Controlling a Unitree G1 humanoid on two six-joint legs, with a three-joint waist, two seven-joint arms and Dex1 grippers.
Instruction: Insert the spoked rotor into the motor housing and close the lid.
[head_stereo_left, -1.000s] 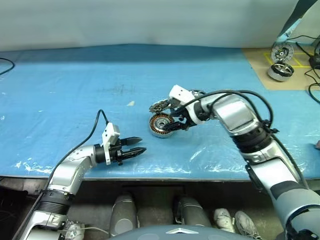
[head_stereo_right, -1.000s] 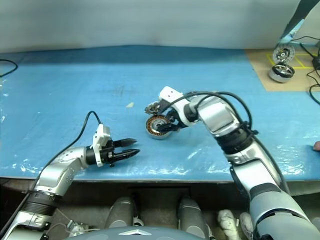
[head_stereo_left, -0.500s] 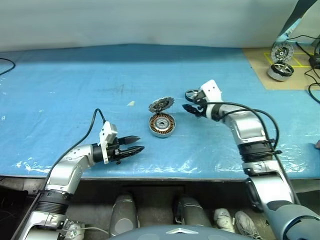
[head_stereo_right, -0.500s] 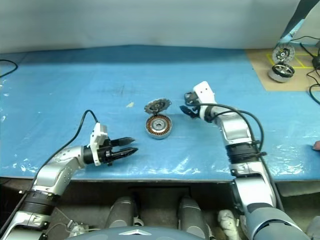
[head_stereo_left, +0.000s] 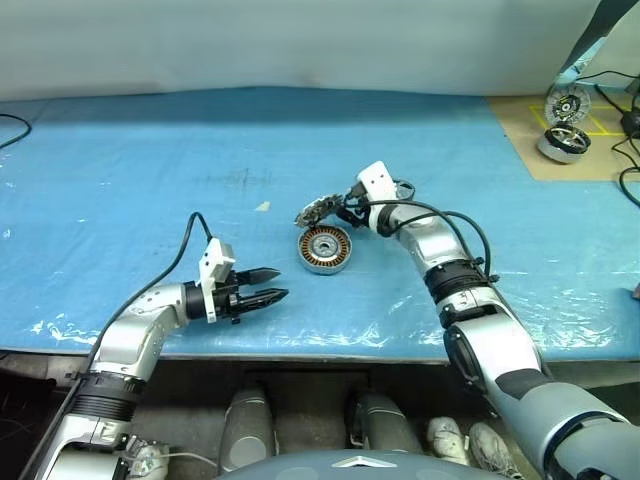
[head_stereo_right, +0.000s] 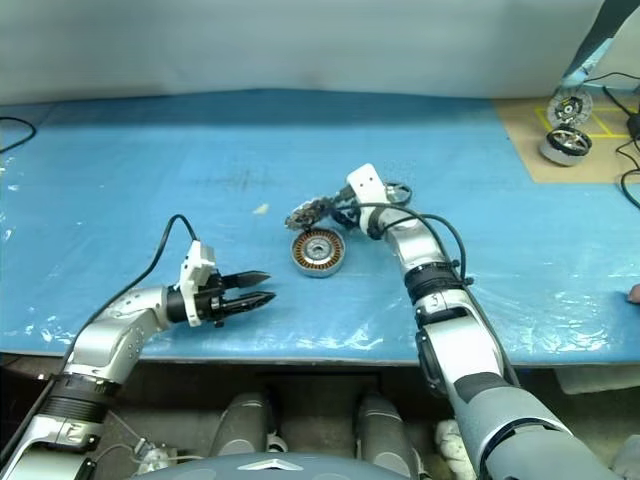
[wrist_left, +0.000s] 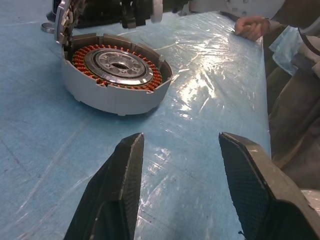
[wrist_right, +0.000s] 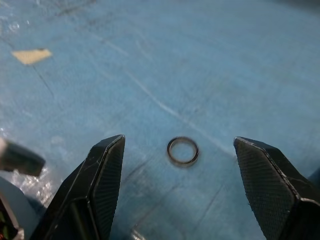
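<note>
Reaching over the blue table cover (head_stereo_left: 150, 160), the right gripper (head_stereo_left: 345, 208) is sitting just behind the motor housing (head_stereo_left: 326, 249), its two black fingers (wrist_right: 102, 175) standing wide apart with nothing between them. In the right wrist view a small thin ring (wrist_right: 182, 150) is lying flat on the cover in the gap ahead of those fingers, touching neither, and a pale scrap (wrist_right: 31, 56) is lying further off on the cover. The lid (head_stereo_left: 318, 209) is standing tilted up at the housing's far rim, close against the right gripper; whether the two are touching cannot be told. The housing itself is resting open on the cover, its copper-orange windings ringing a silver hub, as the left wrist view is showing clearly.

Nearer the table's front edge than the housing and well apart from it, the left gripper (head_stereo_left: 266, 285) is hovering low over the cover and pointing toward the housing. Its fingers (wrist_left: 120, 185) are parted and holding nothing.

Far beyond the housing, at the back corner on the robot's right, two other motor parts (head_stereo_left: 562, 125) are sitting on a brown board (head_stereo_left: 520, 140). A person's hand (wrist_left: 252, 26) is resting at the table's edge past the housing in the left wrist view.
</note>
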